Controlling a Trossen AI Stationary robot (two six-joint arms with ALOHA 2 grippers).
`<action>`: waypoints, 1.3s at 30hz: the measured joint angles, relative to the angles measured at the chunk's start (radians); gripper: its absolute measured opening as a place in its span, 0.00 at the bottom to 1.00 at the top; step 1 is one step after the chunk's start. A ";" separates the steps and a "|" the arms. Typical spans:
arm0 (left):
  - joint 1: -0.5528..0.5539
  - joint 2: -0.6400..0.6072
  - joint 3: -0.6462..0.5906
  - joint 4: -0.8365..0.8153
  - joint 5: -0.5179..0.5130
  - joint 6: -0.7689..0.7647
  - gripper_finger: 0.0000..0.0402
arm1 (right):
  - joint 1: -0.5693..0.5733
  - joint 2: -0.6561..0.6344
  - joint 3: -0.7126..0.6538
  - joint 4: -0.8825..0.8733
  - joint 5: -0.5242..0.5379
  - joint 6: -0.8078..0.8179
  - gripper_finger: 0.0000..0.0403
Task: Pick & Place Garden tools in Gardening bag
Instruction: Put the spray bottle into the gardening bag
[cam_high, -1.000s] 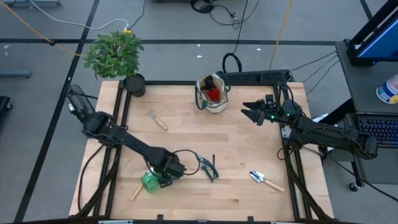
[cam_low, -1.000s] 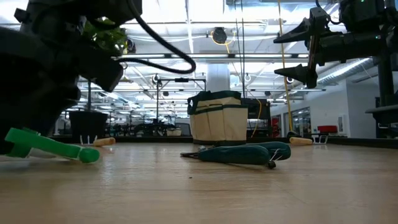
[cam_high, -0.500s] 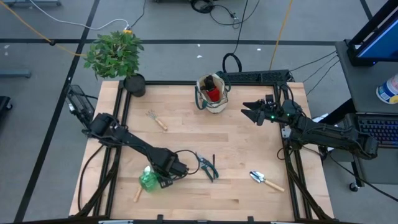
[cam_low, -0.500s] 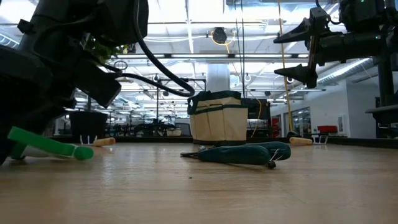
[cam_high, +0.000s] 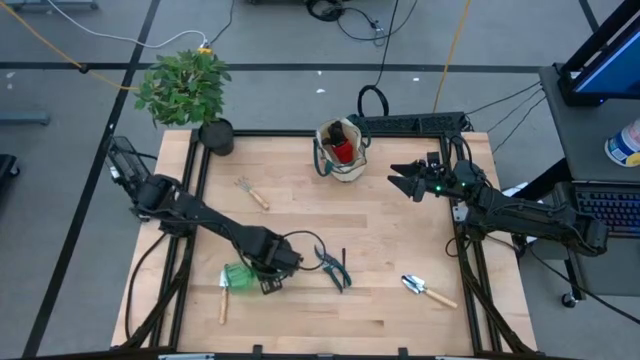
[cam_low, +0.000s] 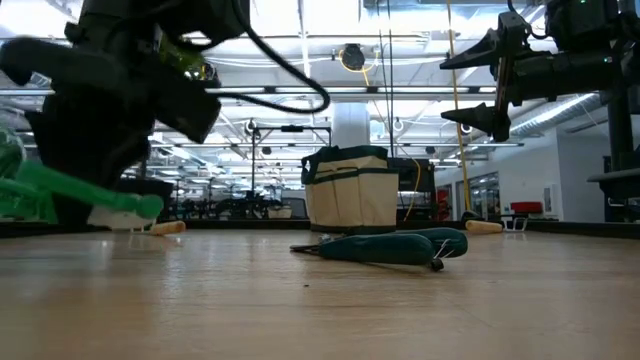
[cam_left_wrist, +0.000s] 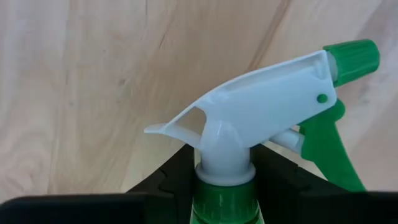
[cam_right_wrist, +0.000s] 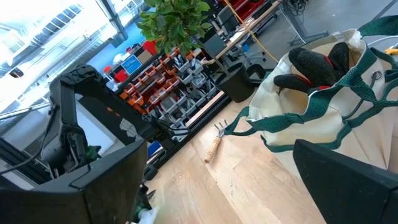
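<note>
Left wrist view is showing the spray bottle (cam_left_wrist: 261, 106) closest of all, its green neck sitting between the left gripper's (cam_high: 262, 273) dark fingers (cam_left_wrist: 165, 180), which are pinching it just under the white trigger head. From above, that gripper is working near the bench's (cam_high: 380, 230) front edge at about seven o'clock, the bottle lying on its side and pointing toward nine. Gripping at the neck is probably giving the best hold for lifting it. Pruning shears (cam_high: 330, 266) are lying just beside, to the right. Farther off, the gardening bag (cam_high: 341, 150) is standing at twelve, gloves (cam_right_wrist: 311, 65) inside. The right gripper (cam_high: 405, 180) is hovering at two, fingers spread wide, empty.
</note>
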 joint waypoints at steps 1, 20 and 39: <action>0.004 -0.010 0.001 -0.006 0.004 0.000 0.33 | 0.000 0.000 0.000 0.000 0.000 0.000 0.98; 0.012 -0.369 0.039 -0.132 0.018 -0.161 0.36 | 0.000 0.000 0.000 0.000 0.000 0.000 0.98; 0.301 -0.437 0.142 0.938 0.063 0.133 0.33 | 0.000 0.000 0.000 0.000 0.000 0.000 0.98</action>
